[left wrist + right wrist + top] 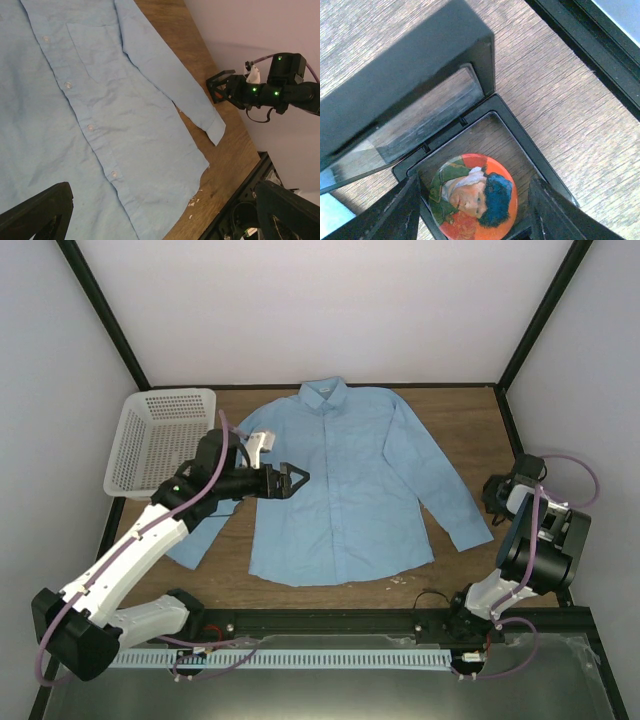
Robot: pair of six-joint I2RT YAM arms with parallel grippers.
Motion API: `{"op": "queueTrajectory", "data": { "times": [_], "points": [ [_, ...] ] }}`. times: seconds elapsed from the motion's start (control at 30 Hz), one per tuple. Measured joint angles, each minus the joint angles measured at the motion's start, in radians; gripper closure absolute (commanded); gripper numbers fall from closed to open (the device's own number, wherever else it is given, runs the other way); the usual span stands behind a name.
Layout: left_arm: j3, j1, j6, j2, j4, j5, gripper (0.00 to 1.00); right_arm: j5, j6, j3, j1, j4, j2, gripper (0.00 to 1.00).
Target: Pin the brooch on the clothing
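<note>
While right gripper [474, 216] straddles brooch [472, 197] | box rim [530, 154] close beside fingers [400, 215]

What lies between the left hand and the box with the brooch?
In the top view, the light blue shirt fills most of that stretch from the left hand; then bare table up to the black box holding the brooch.

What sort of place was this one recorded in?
Probably a lab robot test cell, not a home: a wooden table boxed in by plain white panels on black frame posts, with two robot arms bolted to a rail at its near edge.
</note>
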Motion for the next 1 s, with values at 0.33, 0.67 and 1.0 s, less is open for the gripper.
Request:
{"op": "queueTrajectory", "data": {
  "times": [0.33,0.67,1.0],
  "points": [
    [-0.011,0.0,0.002,0.0,0.0,0.002,0.0,0.018,-0.003,0.0,0.005,-0.002,0.0,0.41],
    [-0.011,0.0,0.002,-0.001,0.0,0.002,0.0,0.037,-0.003,0.0,0.027,-0.002,-0.002,0.47],
    [-0.011,0.0,-0.001,-0.012,0.001,0.003,0.0,0.049,-0.007,0.002,0.028,-0.002,0.001,0.44]
  ]
}}
